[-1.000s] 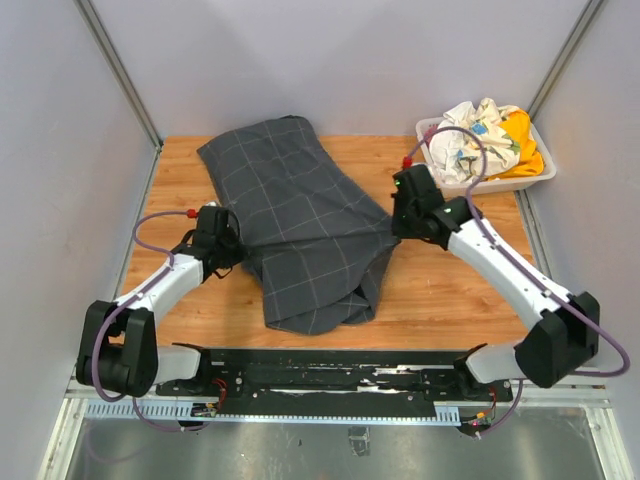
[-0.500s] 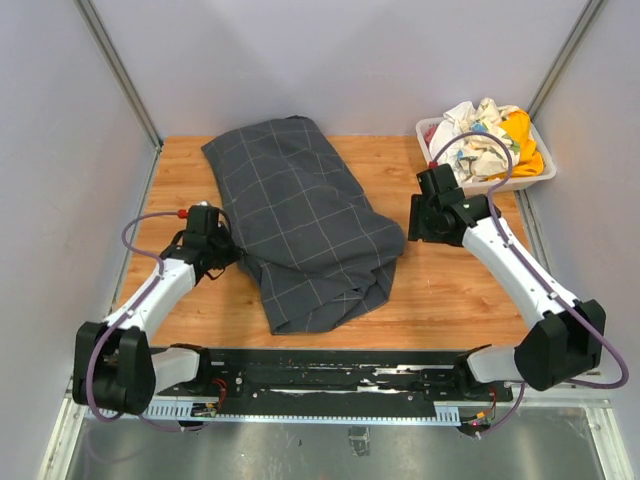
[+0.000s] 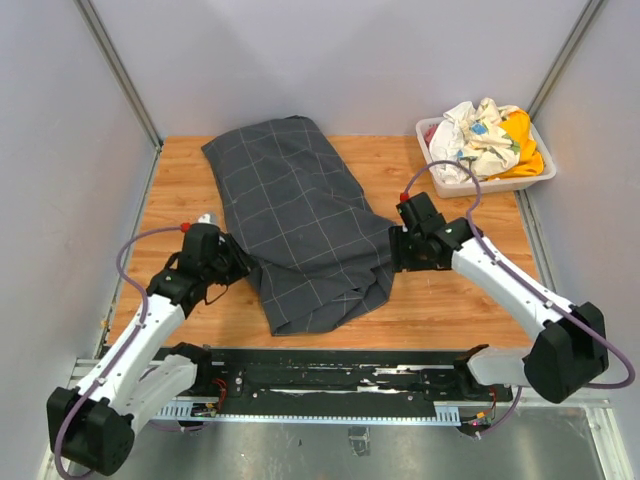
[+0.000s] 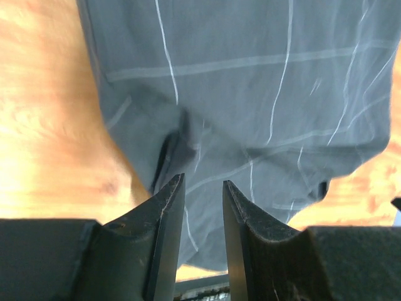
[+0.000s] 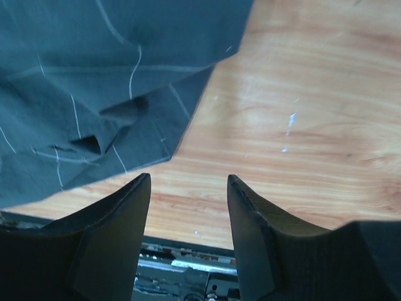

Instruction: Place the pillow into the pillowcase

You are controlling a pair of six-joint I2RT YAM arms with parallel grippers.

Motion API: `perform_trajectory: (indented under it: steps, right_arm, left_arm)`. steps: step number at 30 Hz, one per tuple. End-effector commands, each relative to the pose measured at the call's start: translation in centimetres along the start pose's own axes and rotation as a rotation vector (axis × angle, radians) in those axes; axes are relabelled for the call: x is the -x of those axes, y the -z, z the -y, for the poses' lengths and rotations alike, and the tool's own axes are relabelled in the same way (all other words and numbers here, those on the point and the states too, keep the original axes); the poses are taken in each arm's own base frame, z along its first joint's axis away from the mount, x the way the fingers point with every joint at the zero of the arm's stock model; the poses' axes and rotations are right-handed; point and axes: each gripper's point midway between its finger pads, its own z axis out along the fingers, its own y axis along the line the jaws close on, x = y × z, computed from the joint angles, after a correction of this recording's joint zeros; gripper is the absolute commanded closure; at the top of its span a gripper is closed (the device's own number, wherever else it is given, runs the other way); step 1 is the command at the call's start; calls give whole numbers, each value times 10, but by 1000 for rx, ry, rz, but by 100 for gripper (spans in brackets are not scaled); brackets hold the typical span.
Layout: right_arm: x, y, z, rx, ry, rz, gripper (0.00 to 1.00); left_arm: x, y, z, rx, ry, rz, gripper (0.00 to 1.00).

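The dark grey checked pillowcase [image 3: 295, 215] lies rumpled on the wooden table, running from the back left toward the near middle. The pillow is hidden from every view. My left gripper [image 3: 238, 266] hovers at the pillowcase's left edge. In the left wrist view its jaws [image 4: 202, 183] stand a little apart, with nothing between them and grey cloth [image 4: 250, 94] below. My right gripper [image 3: 395, 255] sits at the pillowcase's right edge. In the right wrist view it [image 5: 188, 178] is open over bare wood, with the pillowcase [image 5: 94, 75] to its upper left.
A white basket [image 3: 500, 183] heaped with white, yellow and patterned cloths stands at the back right corner. Grey walls close in the table on three sides. The black base rail [image 3: 340, 375] runs along the near edge.
Both grippers, shut at the pillowcase's edges a second ago, have opened and let it go. The cloth has settled flatter. The left arm drew back; the right swung out, then back.
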Motion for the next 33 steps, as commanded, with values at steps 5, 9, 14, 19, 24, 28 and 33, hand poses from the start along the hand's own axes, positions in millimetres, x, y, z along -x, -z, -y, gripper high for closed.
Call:
perform_trajectory:
  steps: [5, 9, 14, 19, 24, 28, 33]
  right_arm:
    - [-36, -31, -28, 24, 109, -81, 48]
    - [-36, -47, -33, 9, 146, -101, 49]
    - [-43, -70, -38, -33, 206, -170, 50]
    - [-43, -86, -44, -68, 235, -183, 48]
    - [-35, -97, -43, -121, 238, -184, 58]
    - [-34, -98, -33, -178, 217, -183, 81]
    - [-47, -97, -16, -242, 196, -201, 99]
  left_arm:
    - [-77, -5, -22, 66, 24, -171, 64]
    - [-99, -11, -34, 83, 22, -213, 60]
    - [-111, -24, -41, 120, -6, -239, 58]
    - [-110, -35, -42, 147, -27, -231, 57]
    - [-105, -43, -35, 134, -26, -215, 65]
    - [-103, -44, -40, 165, -45, -211, 99]
    - [-100, -33, -42, 164, -49, -200, 100]
